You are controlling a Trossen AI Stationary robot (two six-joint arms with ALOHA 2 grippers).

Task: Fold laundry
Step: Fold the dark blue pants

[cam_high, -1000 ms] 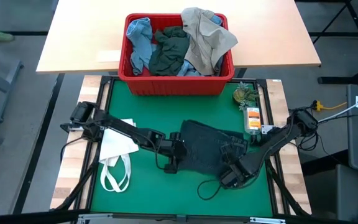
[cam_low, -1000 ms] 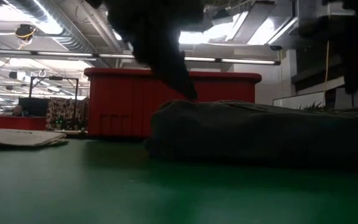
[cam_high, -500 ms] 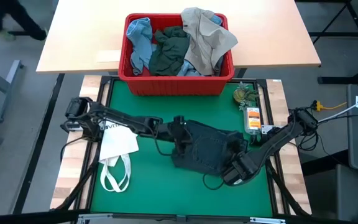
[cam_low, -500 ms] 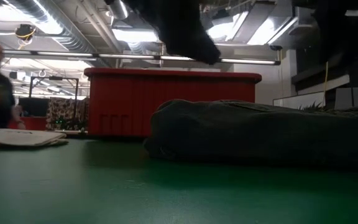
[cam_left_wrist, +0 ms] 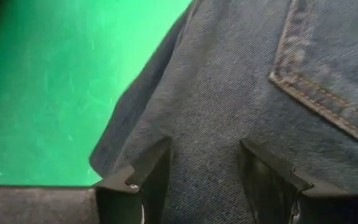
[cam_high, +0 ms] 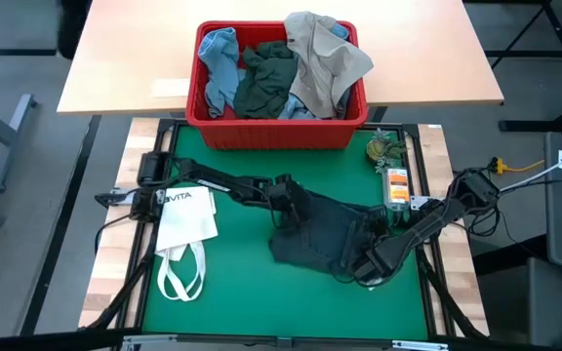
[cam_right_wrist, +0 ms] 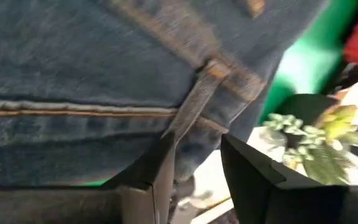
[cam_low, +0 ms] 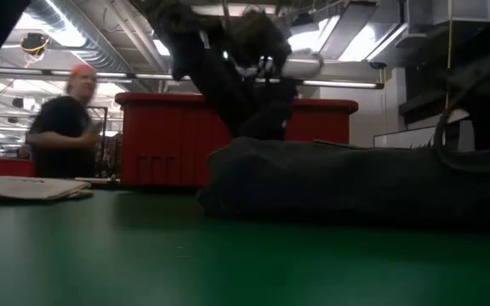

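Dark navy jeans (cam_high: 330,239) lie folded on the green mat (cam_high: 222,292), back pocket up. My left gripper (cam_high: 296,200) comes in from the table's left and slants down over the jeans' far left part. Its fingers (cam_left_wrist: 160,171) are open, with denim (cam_left_wrist: 207,124) showing between them. My right gripper (cam_high: 364,265) is at the jeans' near right corner, open, by the waistband and a belt loop (cam_right_wrist: 191,115). More laundry fills a red basket (cam_high: 276,132) beyond the mat: a light blue piece (cam_high: 220,68), a dark green one (cam_high: 266,83) and a beige one (cam_high: 325,58). My left gripper stands with open fingers at the jeans' top layer near their left edge (cam_left_wrist: 135,143), slanting down from the table's left; I cannot tell whether the tips touch the denim. My right gripper has the waistband's corner (cam_right_wrist: 194,152) between its open fingers; I cannot tell whether they touch it.
A white tote bag (cam_high: 185,219) with loop handles lies on the mat's left side. A small plant (cam_high: 383,149) and an orange-labelled item (cam_high: 396,185) sit at the mat's right edge. A person (cam_low: 66,127) stands behind the table.
My left gripper has gone from the jeans' near left side toward the table's far edge and a little right, rising and then coming down onto the jeans' far left part. My right gripper has tipped further down and sunk at the jeans' near right corner.
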